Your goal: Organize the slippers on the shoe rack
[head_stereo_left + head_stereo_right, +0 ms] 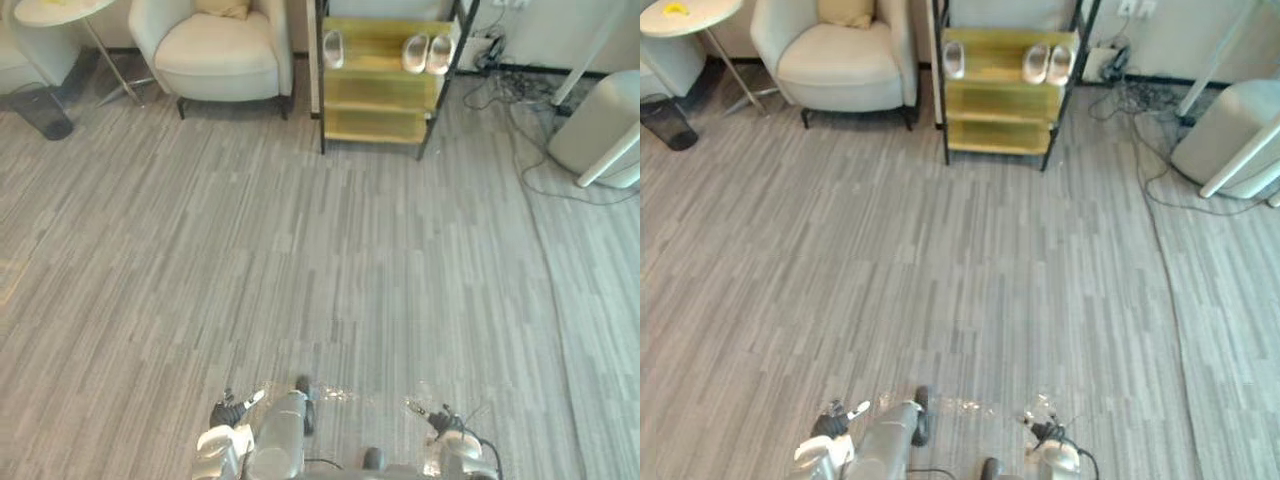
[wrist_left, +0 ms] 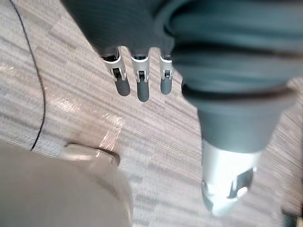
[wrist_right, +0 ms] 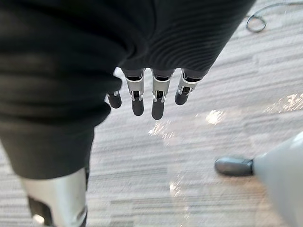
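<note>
At the far side, the shoe rack [image 1: 385,92] carries a single slipper [image 1: 333,49] at the left of its highest visible shelf and a pair of slippers [image 1: 427,53] at the right. A cream armchair [image 1: 215,50] stands just left. Near, the left hand [image 2: 141,85] and right hand [image 3: 158,97] hang over the wood-look floor [image 1: 330,260], fingers straight, slightly apart, holding nothing.

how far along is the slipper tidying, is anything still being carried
Done: one pale slipper at the left end and a pale pair at the right end sit on the highest visible yellow shelf of the black-framed shoe rack. In hand: nothing; the left hand and right hand hang open over the grey floor. Left: perhaps moving the single slipper beside the pair.
</note>
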Controlling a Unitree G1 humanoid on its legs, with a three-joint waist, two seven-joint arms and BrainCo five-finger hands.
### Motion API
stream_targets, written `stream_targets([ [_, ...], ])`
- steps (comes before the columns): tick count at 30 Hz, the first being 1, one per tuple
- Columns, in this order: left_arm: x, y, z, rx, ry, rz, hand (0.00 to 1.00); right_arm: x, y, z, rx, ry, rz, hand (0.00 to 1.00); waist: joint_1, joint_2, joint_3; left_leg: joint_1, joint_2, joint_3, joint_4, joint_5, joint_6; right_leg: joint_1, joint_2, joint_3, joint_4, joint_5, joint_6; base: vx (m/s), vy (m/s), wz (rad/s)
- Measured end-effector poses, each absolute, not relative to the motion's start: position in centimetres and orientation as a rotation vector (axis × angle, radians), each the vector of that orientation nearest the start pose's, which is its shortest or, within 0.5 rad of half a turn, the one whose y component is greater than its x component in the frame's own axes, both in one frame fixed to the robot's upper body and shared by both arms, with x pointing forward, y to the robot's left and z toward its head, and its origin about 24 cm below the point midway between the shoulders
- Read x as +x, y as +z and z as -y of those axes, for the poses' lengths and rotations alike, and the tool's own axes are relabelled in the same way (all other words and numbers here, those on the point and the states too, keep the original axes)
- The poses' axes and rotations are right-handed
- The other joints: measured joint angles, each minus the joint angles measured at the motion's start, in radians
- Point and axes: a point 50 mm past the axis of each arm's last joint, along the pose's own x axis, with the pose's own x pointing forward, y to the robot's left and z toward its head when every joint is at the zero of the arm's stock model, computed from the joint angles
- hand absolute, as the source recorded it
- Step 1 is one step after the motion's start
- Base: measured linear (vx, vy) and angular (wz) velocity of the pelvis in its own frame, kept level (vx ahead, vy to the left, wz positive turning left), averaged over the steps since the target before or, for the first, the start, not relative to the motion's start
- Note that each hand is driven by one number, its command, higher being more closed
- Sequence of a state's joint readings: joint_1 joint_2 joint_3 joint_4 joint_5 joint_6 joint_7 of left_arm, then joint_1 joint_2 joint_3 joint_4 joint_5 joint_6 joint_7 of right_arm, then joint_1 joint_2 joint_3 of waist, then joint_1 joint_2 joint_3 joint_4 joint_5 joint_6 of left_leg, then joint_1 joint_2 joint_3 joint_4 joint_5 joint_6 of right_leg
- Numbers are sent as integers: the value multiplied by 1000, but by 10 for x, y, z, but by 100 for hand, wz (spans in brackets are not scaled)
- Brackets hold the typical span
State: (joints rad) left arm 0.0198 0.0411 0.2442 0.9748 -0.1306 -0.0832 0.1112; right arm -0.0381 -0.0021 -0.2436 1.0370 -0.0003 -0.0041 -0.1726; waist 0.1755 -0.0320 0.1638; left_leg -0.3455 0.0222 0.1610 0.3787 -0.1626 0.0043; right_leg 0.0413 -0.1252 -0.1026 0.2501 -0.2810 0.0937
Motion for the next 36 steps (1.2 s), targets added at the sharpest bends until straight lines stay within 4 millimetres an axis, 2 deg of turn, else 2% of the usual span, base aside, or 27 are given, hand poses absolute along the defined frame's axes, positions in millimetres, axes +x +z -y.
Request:
stream_targets([
  [1, 134, -144, -207, -117, 408, -908, 0, 140, -151, 173, 43, -320, -1004, 0, 0, -11, 2, 83, -2, 21, 1, -41, 21, -77, -28, 6, 279, 27, 39, 486, 201, -52],
  [2, 134, -144, -207, -108, 399, -911, 0, 139, -151, 171, 46, -315, -1006, 0, -2, -11, 3, 102, -2, 21, 1, -50, 23, -97, -33, 6, 337, 41, 50, 478, 192, -25],
  [3, 135, -145, -206, -93, 379, -915, 0, 136, -152, 167, 48, -305, -1015, 0, -11, -14, 3, 145, -2, 21, -2, -74, 27, -136, -41, 9, 488, 63, 65, 478, 126, -2],
  [4, 136, -145, -203, -89, 360, -916, 0, 129, -155, 164, 50, -296, -1031, 0, -16, -18, 0, 225, 0, 21, -25, -101, 27, -208, -57, -16, 686, 71, 65, 466, 106, -2],
  [5, 137, -145, -201, -94, 357, -915, 0, 131, -153, 164, 52, -297, -1020, 0, -18, -17, 1, 256, 3, 21, -40, -106, 25, -235, -68, -43, 735, 67, 58, 559, 93, -1],
  [6, 140, -144, -199, -100, 353, -909, 0, 134, -152, 165, 54, -299, -1004, 0, -27, -18, 2, 308, 10, 18, -73, -110, 23, -274, -82, -102, 763, 55, 29, 365, 31, 2],
  [8, 141, -145, -198, -102, 351, -916, 0, 137, -151, 168, 55, -305, -995, 0, -38, -11, 8, 403, 45, 13, -131, -112, 19, -310, -71, -214, 662, 23, -18, 474, -15, 2],
  [10, 144, -144, -200, -98, 350, -909, 0, 142, -149, 168, 55, -305, -983, 0, -57, -7, 10, 460, 76, 1, -156, -112, 18, -340, -22, -266, 431, 29, -40, 524, -81, 6],
  [11, 146, -143, -200, -93, 347, -904, 0, 148, -147, 168, 52, -300, -965, 0, -72, -8, 11, 479, 85, -12, -170, -112, 17, -366, 10, -258, 273, 69, -54, 477, -116, 25],
  [12, 147, -142, -200, -86, 342, -902, 0, 150, -146, 170, 45, -298, -965, 0, -77, -8, 11, 498, 87, -19, -184, -116, 3, -380, 41, -237, 126, 145, -64, 497, -150, 38],
  [13, 149, -142, -201, -82, 342, -898, 0, 147, -148, 171, 35, -293, -979, 0, -82, -13, 12, 519, 83, -40, -187, -132, -33, -384, 67, -215, 0, 240, -74, 507, -168, 43],
  [14, 150, -141, -204, -76, 346, -895, 0, 145, -149, 170, 32, -288, -993, 0, -84, -32, 14, 539, 70, -70, -184, -149, -60, -385, 77, -197, -60, 349, -109, 544, -249, 63],
  [15, 146, -141, -209, -66, 357, -900, 0, 143, -150, 169, 38, -286, -999, 0, -86, -67, 12, 569, 43, -108, -186, -158, -74, -392, 65, -180, -52, 401, -164, 553, -280, 37],
  [16, 148, -142, -204, -87, 365, -898, 0, 154, -146, 180, 13, -298, -970, 0, -83, -19, 25, 586, 88, -136, -177, -161, -86, -392, 92, -198, 18, 380, -163, 637, -355, 45],
  [17, 147, -143, -202, -105, 372, -904, 0, 158, -144, 181, 15, -304, -954, 0, -92, -7, 22, 570, 110, -168, -144, -151, -106, -382, 106, -204, 23, 313, -162, 512, -272, 17],
  [18, 144, -145, -200, -122, 383, -913, 0, 161, -142, 182, 26, -314, -945, 0, -95, 23, 26, 552, 147, -194, -55, -150, -106, -355, 143, -234, 23, 283, -176, 496, -290, 31],
  [19, 141, -145, -202, -135, 405, -919, 0, 160, -142, 182, 33, -320, -946, 0, -97, 38, 26, 500, 169, -217, 71, -139, -117, -327, 170, -245, 17, 257, -185, 505, -282, 8],
  [21, 135, -148, -199, -170, 430, -935, 0, 156, -145, 172, 48, -302, -967, 0, -87, 55, 40, 339, 202, -249, 475, -17, -96, -217, 229, -234, -43, 222, -205, 491, -228, -10],
  [23, 136, -147, -200, -158, 419, -926, 0, 154, -147, 164, 63, -294, -975, 0, -62, 40, 58, 204, 202, -229, 678, -88, -104, -125, 246, -205, -71, 189, -226, 454, -140, -31],
  [25, 143, -142, -201, -148, 408, -887, 0, 155, -147, 160, 58, -281, -978, 0, -51, 30, 65, 86, 175, -171, 631, -148, -81, -32, 244, -181, -124, 174, -218, 412, -127, -25],
  [26, 145, -141, -201, -150, 409, -875, 0, 156, -146, 161, 54, -281, -973, 0, -45, 31, 64, 47, 162, -134, 546, -169, -75, 0, 241, -168, -150, 170, -207, 376, -38, -23],
  [28, 148, -139, -197, -166, 405, -859, 0, 161, -144, 164, 46, -284, -960, 0, -30, 31, 64, -2, 99, -85, 263, -151, -51, 41, 220, -138, -191, 148, -177, 385, 78, -26],
  [30, 149, -139, -195, -189, 412, -850, 0, 162, -143, 169, 32, -288, -956, 0, -9, 30, 61, -20, 45, -86, 42, -43, -24, 77, 205, -103, -203, 118, -157, 355, 129, -39],
  [32, 142, -141, -195, -203, 429, -864, 0, 162, -143, 168, 30, -282, -957, 0, 14, 36, 48, 7, 39, -84, -36, 82, 14, 100, 202, -58, -190, 73, -125, 405, 166, -60],
  [33, 140, -141, -200, -194, 435, -864, 0, 161, -144, 163, 38, -272, -963, 0, 23, 16, 36, 10, 35, -56, -13, 95, 16, 98, 181, -38, -152, 34, -109, 604, 200, -59],
  [34, 141, -141, -203, -185, 437, -863, 0, 155, -146, 159, 45, -265, -978, 0, 32, -6, 25, 17, 29, -31, -9, 69, 23, 80, 159, -28, -96, 7, -88, 638, 184, -60],
  [36, 140, -142, -203, -175, 425, -877, 0, 153, -148, 150, 57, -239, -984, 0, 37, -22, 19, 79, 15, -7, -1, 4, 35, -15, 112, -34, 192, -10, -39, 570, 199, -38],
])
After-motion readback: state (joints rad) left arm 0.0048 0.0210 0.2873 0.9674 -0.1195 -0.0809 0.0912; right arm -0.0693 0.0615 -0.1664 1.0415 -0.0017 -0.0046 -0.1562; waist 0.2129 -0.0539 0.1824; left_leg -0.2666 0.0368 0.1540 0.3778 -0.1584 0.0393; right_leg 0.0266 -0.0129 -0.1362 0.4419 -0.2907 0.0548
